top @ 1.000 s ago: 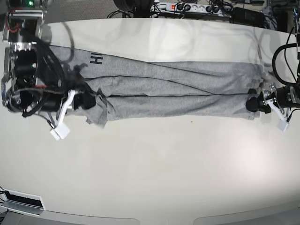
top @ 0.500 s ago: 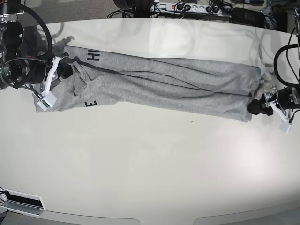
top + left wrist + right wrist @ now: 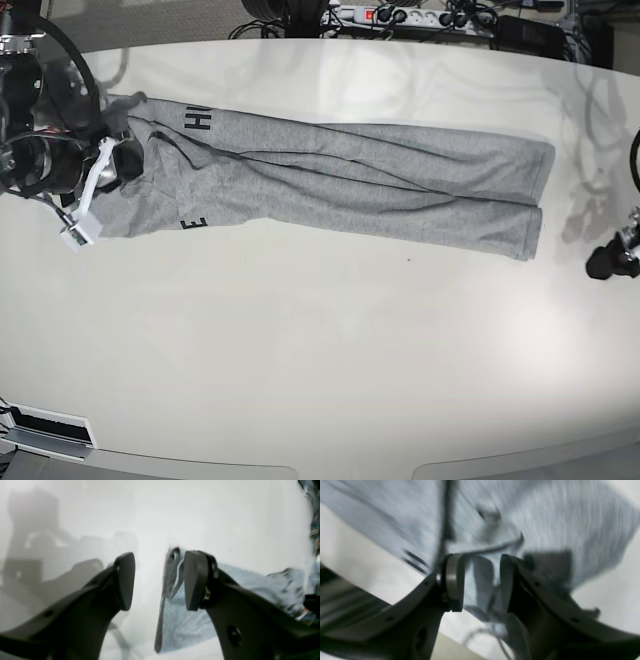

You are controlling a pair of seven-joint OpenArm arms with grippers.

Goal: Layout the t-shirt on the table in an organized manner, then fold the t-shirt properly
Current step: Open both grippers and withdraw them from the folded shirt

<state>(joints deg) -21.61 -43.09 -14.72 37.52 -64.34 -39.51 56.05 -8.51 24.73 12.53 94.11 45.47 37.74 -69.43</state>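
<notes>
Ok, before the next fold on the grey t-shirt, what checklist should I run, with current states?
1. Heather-grey t-shirt with black lettering fully on the glossy off-white table: ok.
2. Shirt is a long band, smooth: not ok, creases run along it.
3. Left gripper open, off the cloth: ok.
4. Right gripper released: cannot tell, jaws apart but cloth sits between them.
5. Lettered end flat: not ok, bunched near the right gripper.

Soft heathered grey cloth t-shirt (image 3: 340,185) with matt black print, smooth glossy off-white table (image 3: 320,350)
</notes>
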